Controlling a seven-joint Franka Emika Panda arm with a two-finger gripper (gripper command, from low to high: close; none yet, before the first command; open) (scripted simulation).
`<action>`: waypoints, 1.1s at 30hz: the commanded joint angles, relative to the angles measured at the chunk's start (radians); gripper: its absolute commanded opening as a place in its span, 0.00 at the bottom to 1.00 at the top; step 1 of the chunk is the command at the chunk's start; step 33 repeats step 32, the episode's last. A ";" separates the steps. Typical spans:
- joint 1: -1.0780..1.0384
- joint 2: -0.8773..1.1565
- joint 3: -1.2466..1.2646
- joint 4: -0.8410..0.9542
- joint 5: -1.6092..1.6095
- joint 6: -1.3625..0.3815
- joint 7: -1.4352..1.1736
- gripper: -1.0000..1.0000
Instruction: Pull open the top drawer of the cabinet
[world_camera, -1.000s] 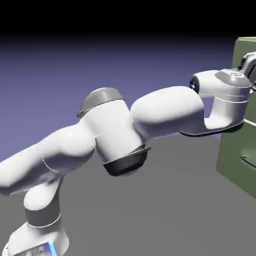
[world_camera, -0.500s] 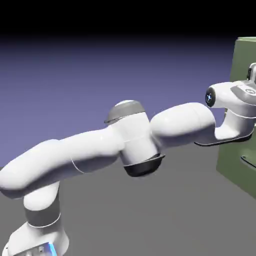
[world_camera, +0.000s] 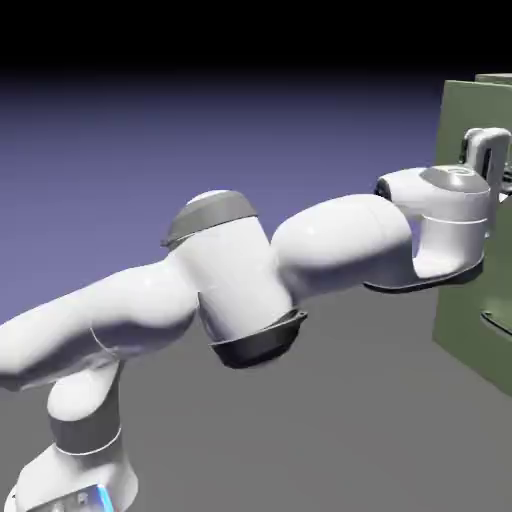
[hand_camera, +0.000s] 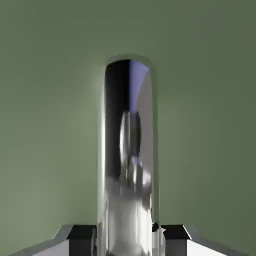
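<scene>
In the hand view the jaws (hand_camera: 129, 235) are clamping the top drawer's shiny grey bar handle (hand_camera: 129, 150), which runs from 6 toward 12 o'clock against the flat olive-green drawer front (hand_camera: 50, 100). In the exterior view the top drawer (world_camera: 458, 120) is sitting at 3 o'clock, seemingly standing proud of the cabinet (world_camera: 470, 320). The pull should be going straight out, square to the panel, grip firm.

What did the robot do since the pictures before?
The top drawer has slid out toward the exterior view's left, and the arm drew back with it. The claw is now shut on the drawer's handle. The cabinet itself stayed put.
</scene>
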 joint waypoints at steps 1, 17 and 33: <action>-0.030 0.005 0.016 -0.036 -0.006 -0.010 0.011 0.00; -0.249 0.283 0.044 -0.243 -0.169 0.016 0.458 0.00; -0.563 0.272 0.285 -0.487 -0.161 -0.017 0.473 0.00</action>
